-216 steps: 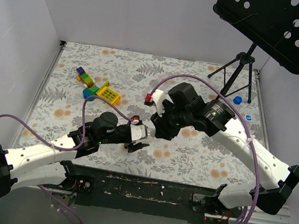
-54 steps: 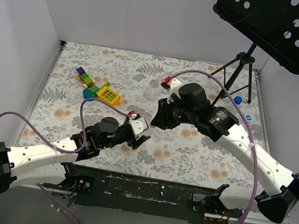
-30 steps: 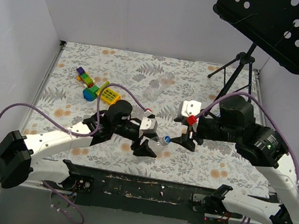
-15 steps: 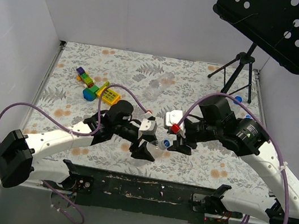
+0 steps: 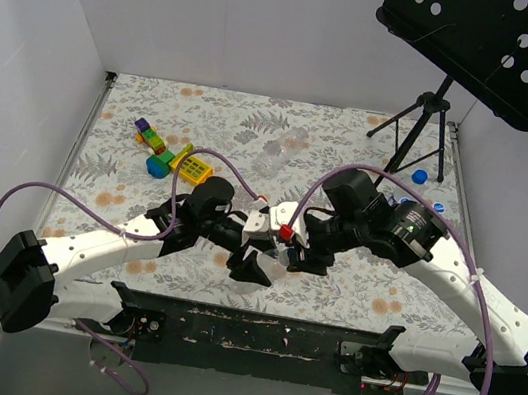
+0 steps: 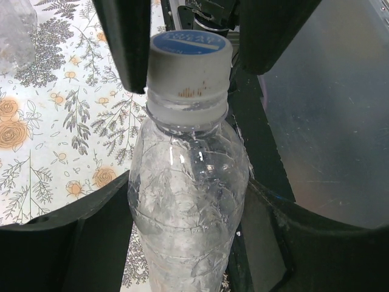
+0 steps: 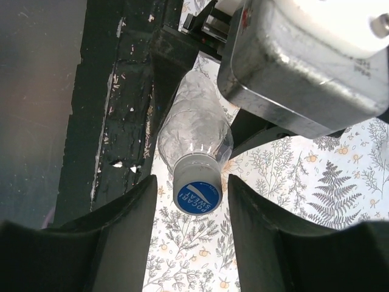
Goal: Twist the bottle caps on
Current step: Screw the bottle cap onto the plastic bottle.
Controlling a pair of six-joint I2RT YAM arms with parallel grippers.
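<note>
My left gripper [image 5: 257,253] is shut on the body of a clear bottle [image 6: 188,201] and holds it tilted above the table's near edge. The bottle wears a cap [image 6: 189,58] with grey sides and a blue top. My right gripper [image 5: 296,254] is open, and its two fingers [image 7: 124,231] stand on either side of the cap [image 7: 197,195] with a gap on each side. The left gripper [image 6: 189,204] clamps the bottle below its shoulder. A second clear bottle [image 5: 277,153] lies on the table farther back. Loose blue caps [image 5: 420,175] lie at the right.
Colourful toy blocks [image 5: 156,146] and a yellow block [image 5: 191,165] lie at the back left. A black tripod stand [image 5: 420,122] with a perforated black tray [image 5: 492,48] stands at the back right. Another blue-and-white cap [image 5: 437,206] lies near the right wall.
My right arm has swung left toward the bottle, and its open fingers now straddle the cap. My left gripper still holds the bottle in nearly the same place.
</note>
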